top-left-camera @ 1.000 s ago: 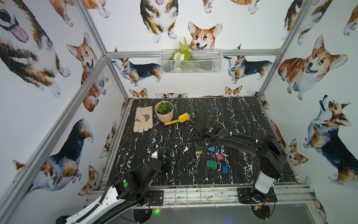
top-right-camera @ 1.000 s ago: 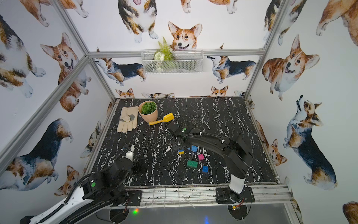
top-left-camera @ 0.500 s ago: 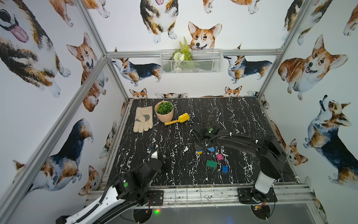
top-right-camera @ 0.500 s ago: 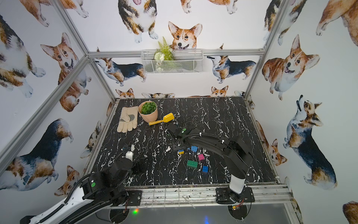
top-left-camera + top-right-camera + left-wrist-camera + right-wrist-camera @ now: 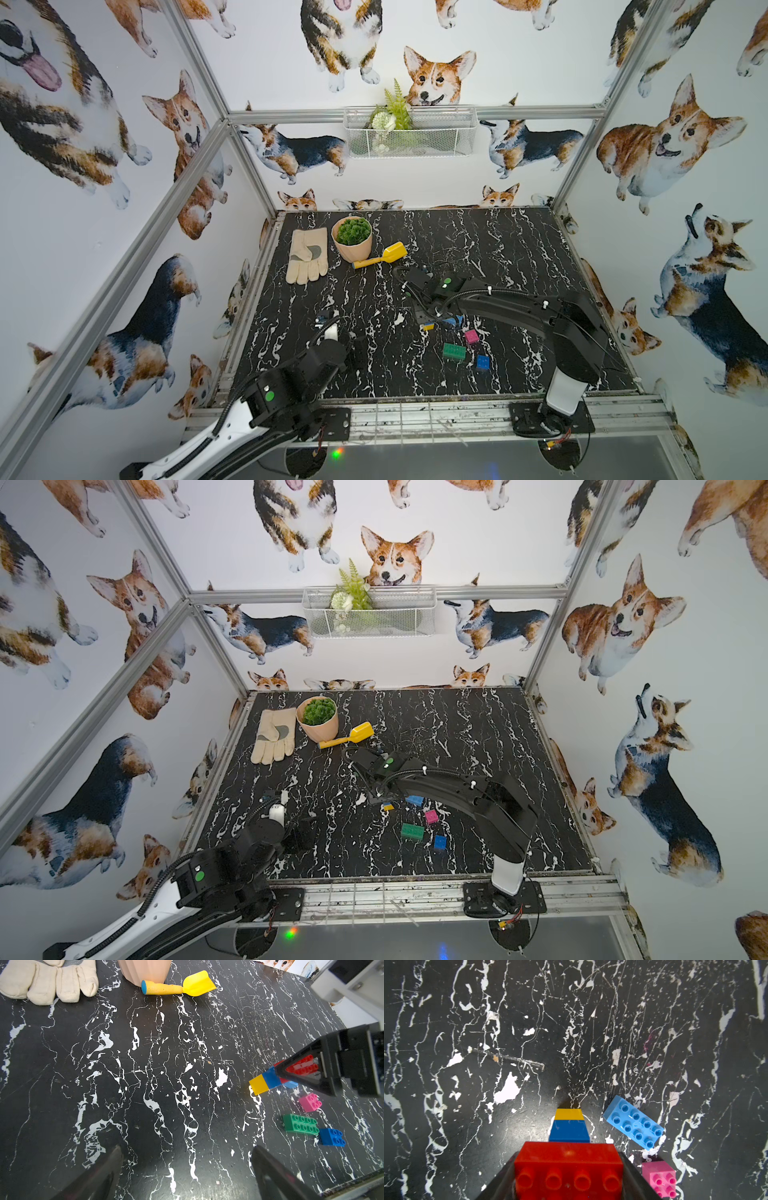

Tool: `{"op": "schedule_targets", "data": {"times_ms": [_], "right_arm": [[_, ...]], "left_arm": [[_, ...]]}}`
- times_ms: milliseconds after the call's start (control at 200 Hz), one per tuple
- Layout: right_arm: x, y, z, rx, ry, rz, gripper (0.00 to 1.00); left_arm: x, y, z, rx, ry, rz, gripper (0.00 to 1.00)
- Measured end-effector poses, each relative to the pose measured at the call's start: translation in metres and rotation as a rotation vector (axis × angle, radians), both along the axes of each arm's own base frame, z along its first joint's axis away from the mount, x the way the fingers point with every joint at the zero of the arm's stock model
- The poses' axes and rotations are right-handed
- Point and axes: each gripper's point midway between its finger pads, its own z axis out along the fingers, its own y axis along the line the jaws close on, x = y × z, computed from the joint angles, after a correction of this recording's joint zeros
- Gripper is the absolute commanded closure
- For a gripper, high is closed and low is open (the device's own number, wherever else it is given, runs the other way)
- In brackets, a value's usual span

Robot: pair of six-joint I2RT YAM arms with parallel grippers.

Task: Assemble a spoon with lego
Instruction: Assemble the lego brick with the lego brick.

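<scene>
My right gripper (image 5: 569, 1183) is about half closed on the red brick (image 5: 566, 1153), at the bottom centre of the right wrist view. The jaws press its two sides. A blue brick (image 5: 569, 1131) and a yellow brick (image 5: 569, 1113) are stacked on it and jut out ahead of my fingers. This half-built spoon (image 5: 268, 1081) sits at the right edge of the left wrist view, its yellow tip low over the table (image 5: 166, 1064). I cannot tell whether the tip touches.

My main worry is that handle. I grip only the red brick, so the other two hang on by their studs. If I push the tip down or drag it across the table, the leverage could snap a joint or twist the red brick in my smooth jaws.

The light blue brick (image 5: 633, 1122) lies just beside the handle, to its right in the right wrist view. The pink brick (image 5: 659, 1178) is close to my right-hand finger in the lower right. A careless swing or descent could knock either one out of place.

The green brick (image 5: 300, 1124) and the loose blue brick (image 5: 332, 1136) lie close together in the lower right of the left wrist view. Nudging one could move both.

My left gripper (image 5: 187, 1151) is wide open and empty, well apart from the bricks. It cannot brace anything I press on, so a brick might skid rather than seat.
</scene>
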Motion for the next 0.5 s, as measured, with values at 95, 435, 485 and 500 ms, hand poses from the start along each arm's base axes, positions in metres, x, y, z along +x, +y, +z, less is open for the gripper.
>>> {"op": "schedule_targets", "data": {"times_ms": [95,435,485,500], "right_arm": [[-0.0011,-0.0013,0.0006,0.013,-0.004,-0.011,0.7],[0.0011,-0.0039,-0.003,0.063,-0.005,-0.023,0.69],[0.0012,-0.0039,-0.0034,0.066,0.0,-0.024,0.68],[0.0013,-0.0039,-0.0034,0.066,0.001,-0.024,0.68]], "left_arm": [[0.0,0.0001,0.0001,0.0,-0.001,0.0,0.0],[0.0,0.0001,0.0002,-0.001,-0.001,0.0,0.0],[0.0,0.0001,0.0002,-0.001,-0.001,0.0,0.0],[0.0,0.0001,0.0002,-0.001,-0.001,0.0,0.0]]}}
